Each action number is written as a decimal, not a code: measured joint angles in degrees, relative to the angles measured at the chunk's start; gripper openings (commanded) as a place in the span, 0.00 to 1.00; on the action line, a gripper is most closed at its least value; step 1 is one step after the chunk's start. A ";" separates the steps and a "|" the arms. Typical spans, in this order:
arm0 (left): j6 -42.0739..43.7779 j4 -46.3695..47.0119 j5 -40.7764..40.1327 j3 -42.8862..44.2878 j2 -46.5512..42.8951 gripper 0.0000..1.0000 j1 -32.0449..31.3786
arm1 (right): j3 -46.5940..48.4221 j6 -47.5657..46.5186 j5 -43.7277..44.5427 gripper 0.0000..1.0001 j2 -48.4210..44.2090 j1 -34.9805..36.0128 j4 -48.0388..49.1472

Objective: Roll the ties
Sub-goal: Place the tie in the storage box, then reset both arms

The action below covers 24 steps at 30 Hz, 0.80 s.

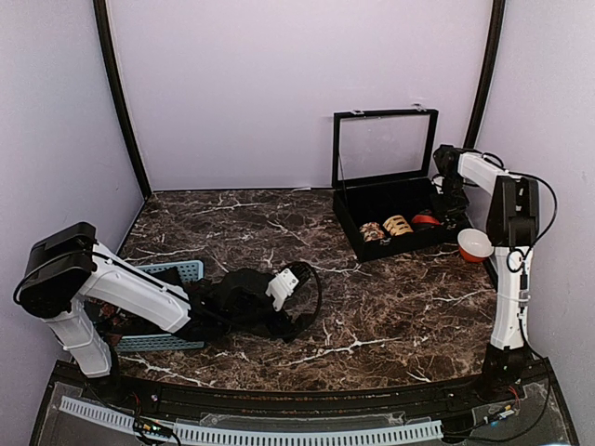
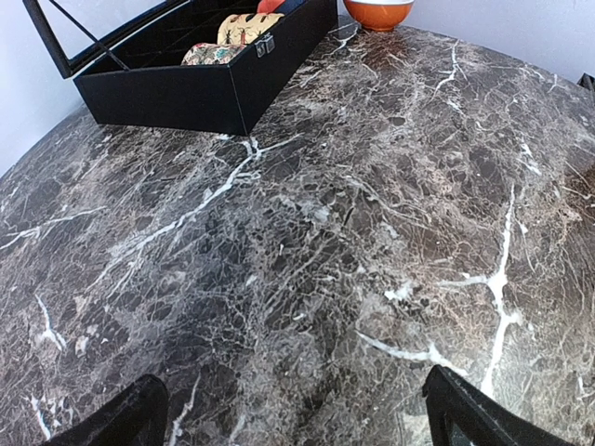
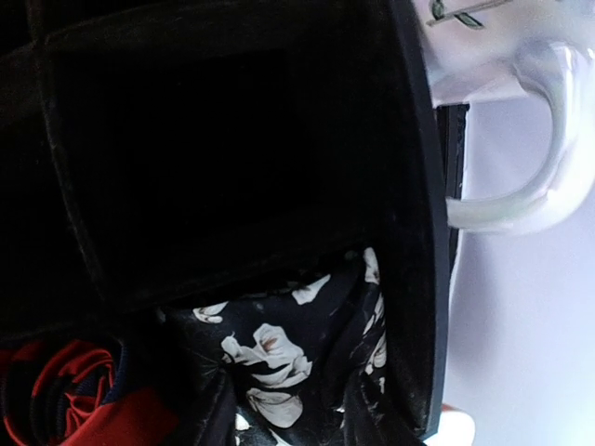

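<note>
A black tie with white flowers (image 3: 279,358) sits in the rightmost compartment of the black case (image 1: 358,228). My right gripper (image 3: 293,418) is shut on it, reaching down into the case's right end (image 1: 454,206). A red coiled tie (image 3: 74,409) lies in the compartment beside it, also seen from above (image 1: 426,220). Two tan-patterned coils (image 1: 386,228) fill further compartments. A heap of loose ties (image 1: 244,302) lies in the blue basket at the left. My left gripper (image 1: 299,276) hovers just past the heap, open and empty over bare marble (image 2: 297,409).
A blue slotted basket (image 1: 163,274) stands at the left, partly under my left arm. The case's glass lid (image 1: 386,149) stands upright behind it. An orange bowl (image 1: 474,244) sits right of the case, also in the left wrist view (image 2: 376,11).
</note>
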 measured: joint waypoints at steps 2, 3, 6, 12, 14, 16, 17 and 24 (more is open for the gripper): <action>0.02 0.00 0.00 0.00 0.00 0.99 0.17 | 0.13 0.66 -0.46 0.48 -0.02 0.00 -0.17; 0.02 -0.02 0.00 0.02 0.00 0.99 0.24 | 0.17 0.79 -0.59 0.49 -0.09 0.00 -0.26; -0.17 -1.03 0.00 0.87 0.00 0.99 0.74 | -0.04 1.31 -0.92 0.56 -1.14 0.00 -0.61; -2.01 -8.41 -0.04 7.98 0.00 0.99 3.04 | -1.25 2.49 -2.84 0.76 -8.94 0.00 -1.18; -2.82 -11.13 0.02 10.88 -0.24 0.99 4.11 | -1.62 2.91 -3.96 0.85 -12.20 0.00 -0.92; -3.82 -13.92 0.42 12.98 -0.85 0.99 5.35 | -2.21 3.21 -5.38 0.95 -15.39 0.02 -0.92; -4.57 -15.15 0.79 13.84 -1.22 0.99 6.08 | -2.47 3.32 -6.16 1.00 -16.74 0.02 -0.85; -10.64 -26.49 6.32 22.03 -4.76 0.99 17.29 | -7.98 5.49 -13.44 0.97 -25.51 0.39 1.27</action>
